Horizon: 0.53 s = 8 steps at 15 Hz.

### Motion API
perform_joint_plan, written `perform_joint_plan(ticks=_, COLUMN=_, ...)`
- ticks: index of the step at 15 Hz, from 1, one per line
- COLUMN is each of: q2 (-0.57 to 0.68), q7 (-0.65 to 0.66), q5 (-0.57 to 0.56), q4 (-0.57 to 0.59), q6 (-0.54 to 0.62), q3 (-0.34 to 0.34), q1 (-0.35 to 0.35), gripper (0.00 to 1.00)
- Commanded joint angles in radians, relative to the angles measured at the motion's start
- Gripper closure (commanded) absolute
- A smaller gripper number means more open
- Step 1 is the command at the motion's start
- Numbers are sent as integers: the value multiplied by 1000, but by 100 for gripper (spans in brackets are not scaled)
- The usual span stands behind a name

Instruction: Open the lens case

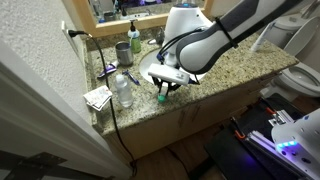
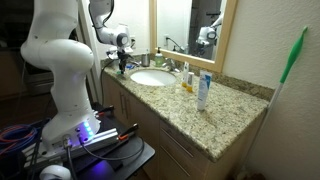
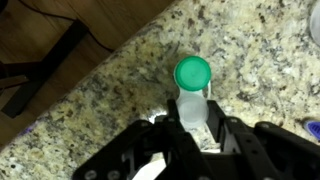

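Observation:
The lens case (image 3: 192, 90) lies flat on the speckled granite counter, its green round cap (image 3: 192, 72) away from me and its white cap (image 3: 192, 108) between my fingers. My gripper (image 3: 194, 122) points down at it, with both fingers pressed against the sides of the white-capped end. In an exterior view the gripper (image 1: 164, 88) sits at the counter's front edge beside the sink, with the green cap (image 1: 161, 97) just below it. In the exterior view from the side, the gripper (image 2: 122, 63) is at the far end of the counter and the case's green cap shows just below it.
A clear water bottle (image 1: 124, 90) stands near the gripper, and a paper card (image 1: 98, 97) lies farther off. A metal cup (image 1: 122, 50) and a soap bottle (image 1: 134, 36) are by the mirror. The sink basin (image 2: 152, 77), small yellow bottles (image 2: 186, 80) and a white tube (image 2: 203, 92) line the counter. A black cable (image 1: 112, 120) hangs off the edge.

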Motion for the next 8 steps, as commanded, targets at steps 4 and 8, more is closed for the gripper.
perform_joint_plan(ticks=4, q2=-26, q7=53, q5=-51, q4=-6, q6=-30, q3=-21, q1=16, gripper=86)
perform_joint_plan(ticks=8, q2=12, q7=76, q5=-72, q4=6, q6=-34, q3=-28, q1=17, gripper=91)
